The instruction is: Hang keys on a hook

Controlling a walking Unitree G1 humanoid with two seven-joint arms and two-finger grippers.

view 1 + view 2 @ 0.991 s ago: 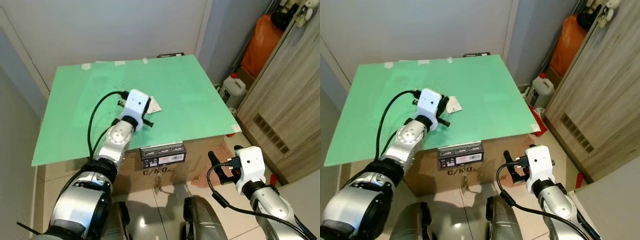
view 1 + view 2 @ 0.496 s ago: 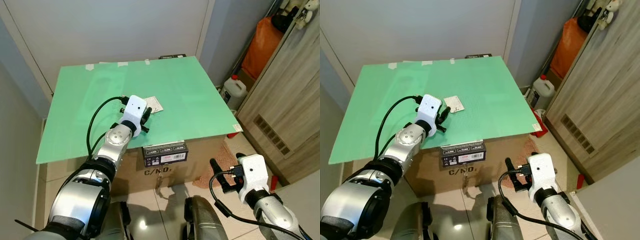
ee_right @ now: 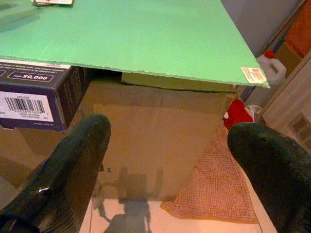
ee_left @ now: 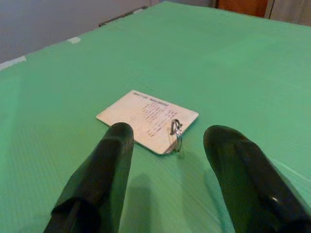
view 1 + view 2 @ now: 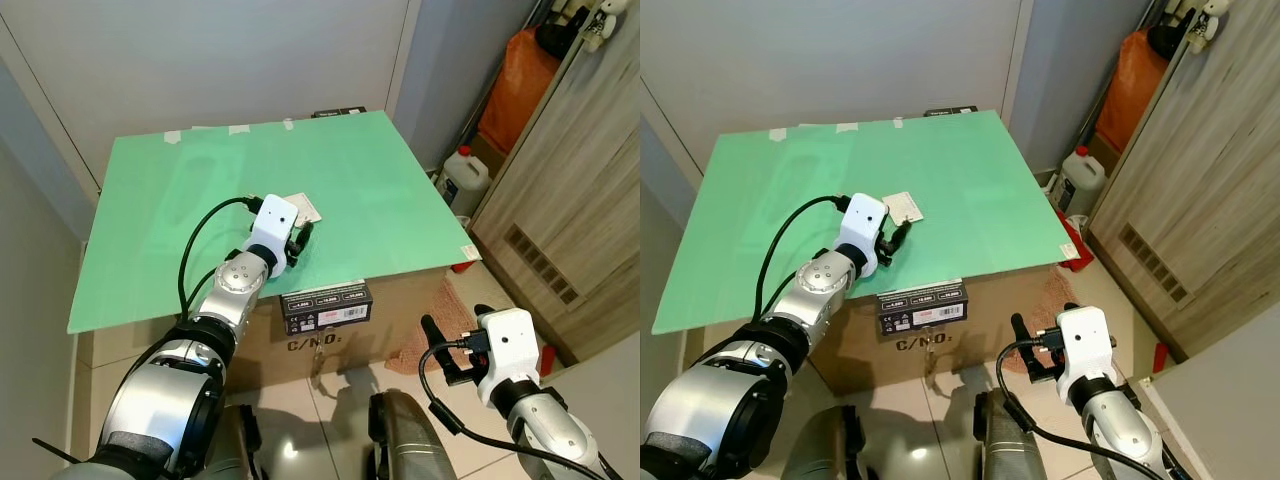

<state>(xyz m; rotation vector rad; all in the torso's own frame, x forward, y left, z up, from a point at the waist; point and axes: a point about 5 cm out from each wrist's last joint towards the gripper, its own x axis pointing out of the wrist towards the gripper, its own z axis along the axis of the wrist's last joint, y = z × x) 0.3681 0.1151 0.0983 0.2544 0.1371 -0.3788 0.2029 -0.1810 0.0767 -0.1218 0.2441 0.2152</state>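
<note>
The keys are a white tag (image 5: 303, 208) with a metal ring (image 4: 176, 133), lying flat on the green board (image 5: 200, 180). My left gripper (image 5: 299, 236) rests low over the board just short of the tag and is open. In the left wrist view its two black fingers (image 4: 104, 174) stand either side of the ring with nothing between them. My right gripper (image 5: 455, 327) hangs open below the board's front edge, in front of the cardboard box (image 3: 155, 126). A small metal piece (image 5: 317, 362) hangs on the box front, too small to identify.
A dark barcoded box (image 5: 326, 305) sticks out under the board's front edge. A wooden cabinet (image 5: 570, 200) stands to the right, with a white jug (image 5: 468, 172) and an orange bag (image 5: 515, 85) beyond it. A reddish mat (image 3: 218, 184) lies on the tiled floor.
My left gripper has come down slightly. My right gripper has shifted slightly. The tag has not moved.
</note>
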